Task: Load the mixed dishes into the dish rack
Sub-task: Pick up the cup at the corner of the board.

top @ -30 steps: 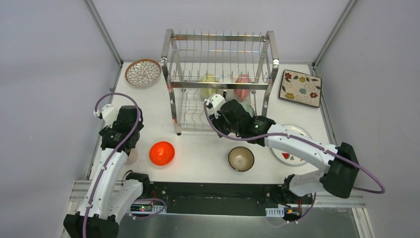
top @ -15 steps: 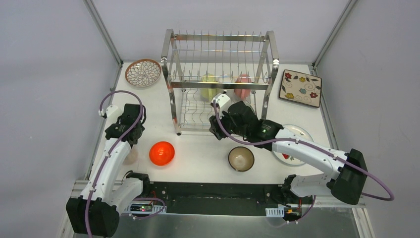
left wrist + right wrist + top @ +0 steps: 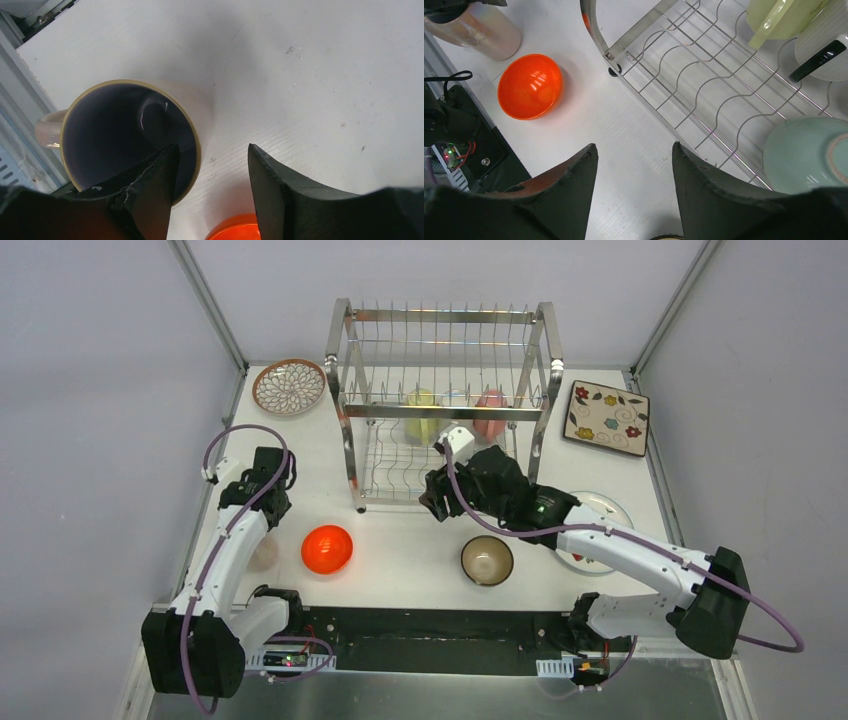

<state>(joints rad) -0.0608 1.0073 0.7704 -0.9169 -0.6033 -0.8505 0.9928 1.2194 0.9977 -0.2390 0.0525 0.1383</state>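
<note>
White table (image 3: 410, 530) boxed in by plain grey walls (image 3: 100, 390), with the dish rack (image 3: 445, 412) at the far middle, a petal-pattern plate (image 3: 289, 386) in the far left corner and a square floral plate (image 3: 606, 418) on the far right. Compared with a second ago, the right arm has risen a little at the rack's front edge, and the left arm's wrist has shifted a bit farther out; none of the dishes have moved. The right gripper (image 3: 634, 146) is spread wide with nothing in it, above bare table just in front of the rack. The mint bowl (image 3: 804, 155) sits upside down on the lower wires to one side, and the orange bowl (image 3: 530, 86) is out on the table to the other. The left gripper (image 3: 212, 146) is also spread, right over the white mug (image 3: 125, 130): one finger overlaps the mug's mouth, the other is outside it and the rim runs through the gap, not pinched. The brown bowl (image 3: 487, 560) sits near the front edge.
</note>
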